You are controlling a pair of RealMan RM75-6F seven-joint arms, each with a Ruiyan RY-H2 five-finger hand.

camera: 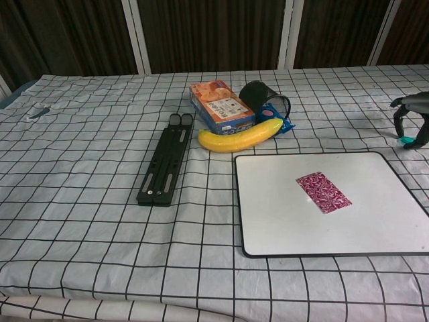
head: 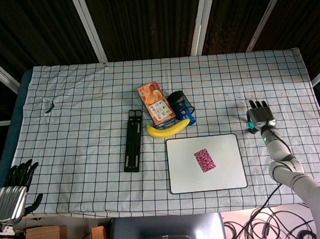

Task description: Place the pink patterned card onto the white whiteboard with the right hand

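The pink patterned card [head: 205,160] [camera: 323,191] lies flat near the middle of the white whiteboard [head: 181,178] [camera: 268,221], untouched. My right hand [head: 260,116] [camera: 411,127] rests on the table to the right of the board, beyond its far right corner, fingers spread and holding nothing. A small teal thing [camera: 409,143] shows beneath its fingers. My left hand [head: 13,186] stays at the lower left, off the table's edge, fingers apart and empty; the chest view does not show it.
Behind the board lie a yellow banana [head: 168,130], an orange snack box [head: 155,102], a black mesh cup on its side [head: 179,101] and a blue packet [head: 190,117]. A black folded stand [head: 132,140] lies left of the board.
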